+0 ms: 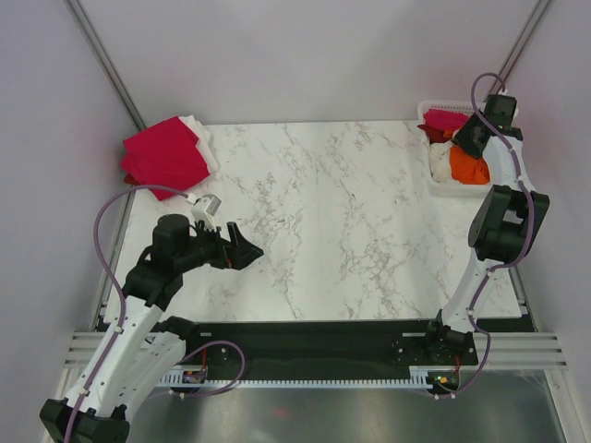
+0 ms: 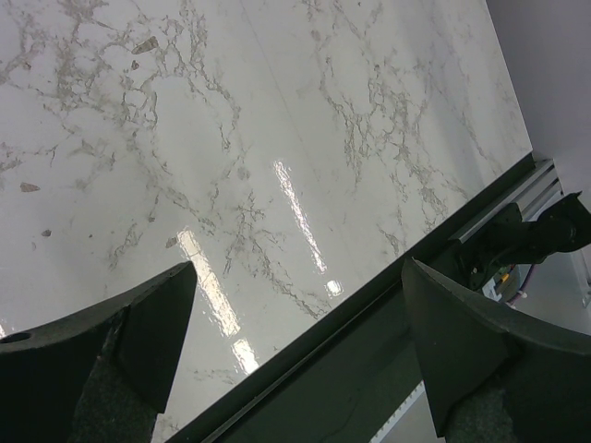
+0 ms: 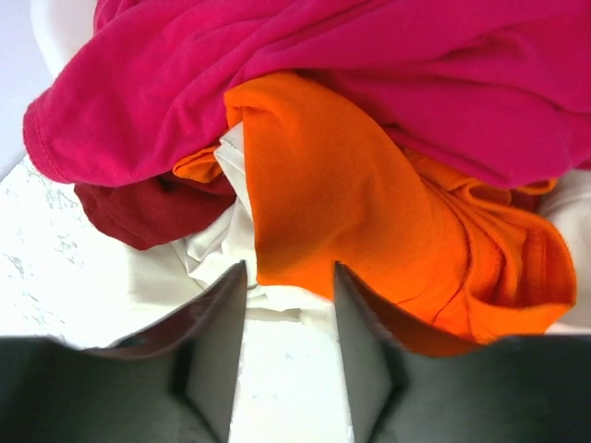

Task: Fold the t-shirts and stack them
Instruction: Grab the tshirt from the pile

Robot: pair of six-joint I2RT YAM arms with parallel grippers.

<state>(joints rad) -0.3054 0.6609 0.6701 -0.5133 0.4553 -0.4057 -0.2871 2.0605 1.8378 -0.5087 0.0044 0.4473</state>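
Loose t-shirts lie piled in the white basket (image 1: 459,192) at the far right: a bright orange one (image 1: 468,168), a crimson-pink one (image 1: 445,120) and a white one (image 1: 438,159). My right gripper (image 1: 466,143) hovers right over this pile. In the right wrist view it (image 3: 289,272) is open, and the lower edge of the orange shirt (image 3: 369,203) lies at its fingertips. The crimson-pink shirt (image 3: 369,65) lies above it, with a dark red shirt (image 3: 138,212) and white cloth (image 3: 208,249) to the left. My left gripper (image 1: 245,249) (image 2: 298,268) is open and empty over the table.
A stack of folded crimson-pink shirts (image 1: 162,157) on white cloth (image 1: 199,131) lies at the table's far left corner. The marble table (image 1: 351,212) spreads between the arms. Its dark front rail (image 2: 369,351) shows under my left gripper.
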